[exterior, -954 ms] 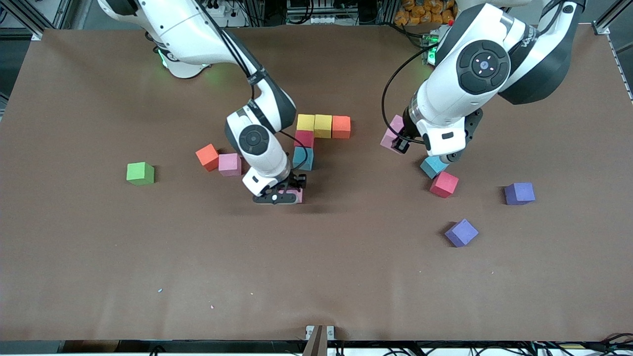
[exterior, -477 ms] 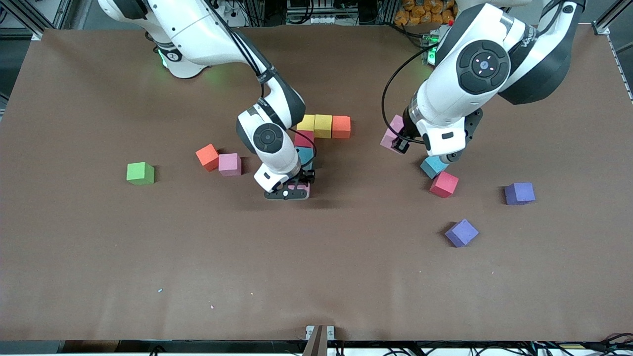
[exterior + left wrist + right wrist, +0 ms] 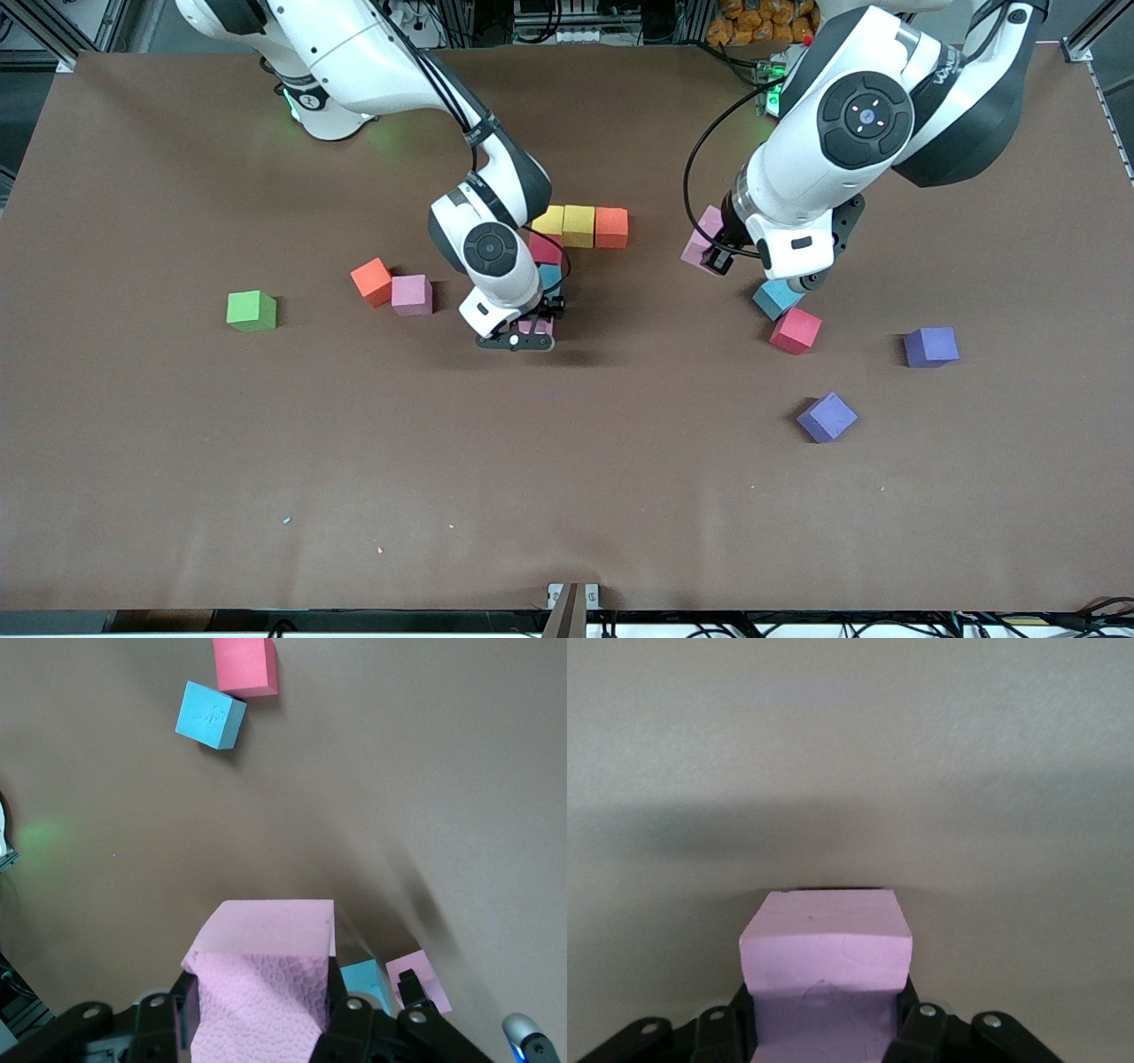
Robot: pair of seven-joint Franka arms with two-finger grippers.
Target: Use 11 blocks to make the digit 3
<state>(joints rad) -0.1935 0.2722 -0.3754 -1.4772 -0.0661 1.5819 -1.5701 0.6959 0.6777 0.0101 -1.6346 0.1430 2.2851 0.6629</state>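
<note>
A partial figure lies mid-table: two yellow blocks and an orange block in a row, then a red block and a light blue block in a column. My right gripper is shut on a pink block, low beside that light blue block. My left gripper hangs shut on another pink block, over the table beside a loose light blue block and a red block.
Toward the right arm's end lie an orange-red block, a pink block and a green cube. Two purple blocks lie toward the left arm's end. The third of the table nearest the front camera is bare.
My right gripper has carried its pink block toward the figure's light blue block, ending close beside it. The left arm has not moved.
</note>
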